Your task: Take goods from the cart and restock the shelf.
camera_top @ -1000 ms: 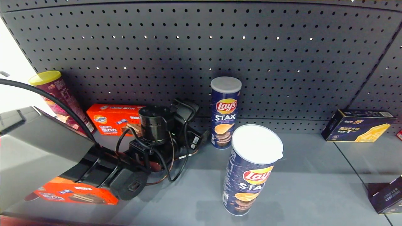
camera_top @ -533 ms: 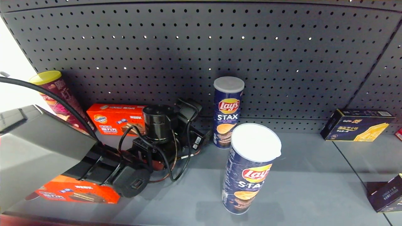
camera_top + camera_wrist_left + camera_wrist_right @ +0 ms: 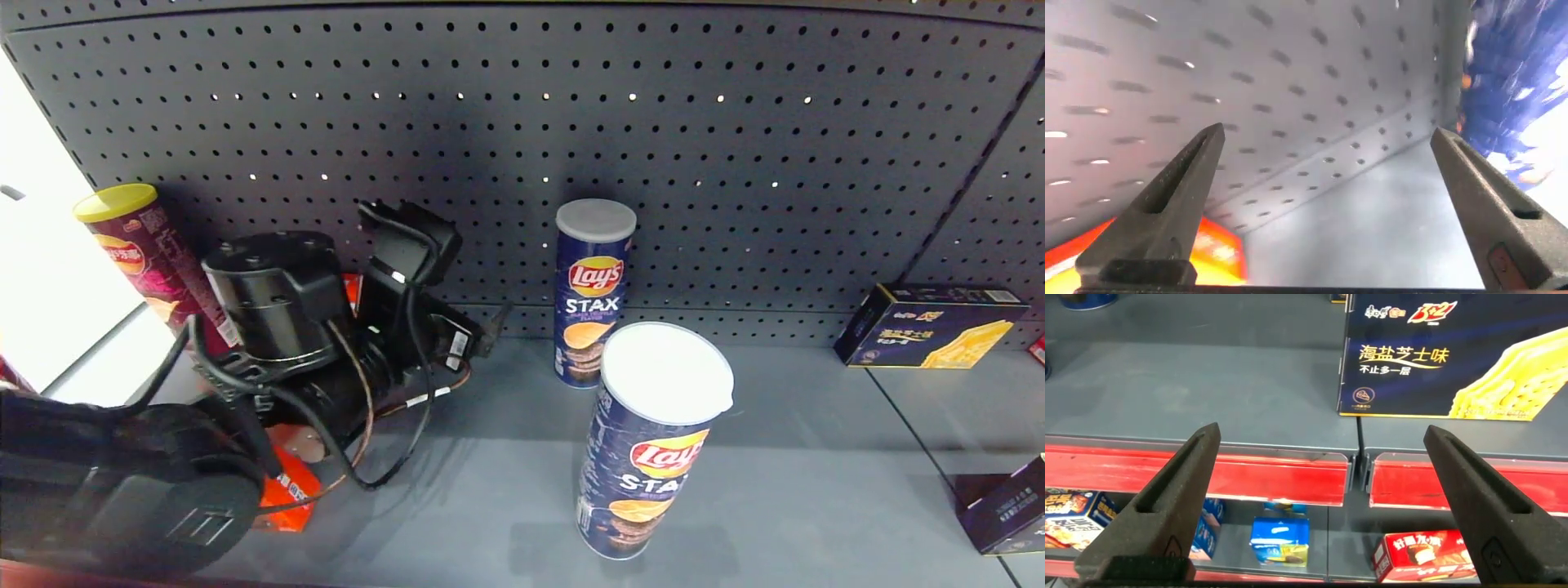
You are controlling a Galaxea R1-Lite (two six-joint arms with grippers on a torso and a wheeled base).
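- Left fingers (image 3: 1176,204): spread apart and empty. They point at the pegboard (image 3: 522,122), low over the shelf (image 3: 506,490). Bare shelf floor and the foot of the wall show between them.
- Rear blue can (image 3: 594,294): upright against the pegboard, just outside one left finger and not touching it. The rear orange box (image 3: 1217,253) lies at the wall's foot, outside the other finger.
- Front blue can (image 3: 653,441): upright near the shelf's front edge, in front of the rear blue can and well apart from the left fingers.
- Open room: a bare strip of shelf runs ahead of the left fingers to the wall. A wider bare stretch lies past the two blue cans, up to the dark boxes.
- Right fingers (image 3: 1167,506): spread apart and empty, over the red edge strip (image 3: 1290,469) at a shelf's front. A dark cracker box (image 3: 1454,355) stands just behind that edge, beyond the fingertips. Small packets (image 3: 1278,539) sit on a lower level beneath the strip.
- Count, head view:
  - Blue cans: two.
  - Maroon can (image 3: 139,245) with a yellow lid: one, at the far end beyond the left arm.
  - Orange boxes: two, the front orange box (image 3: 290,490) mostly covered by the left arm.
  - Dark boxes: two, one by the pegboard (image 3: 931,327) and one at the shelf's front (image 3: 1004,506).
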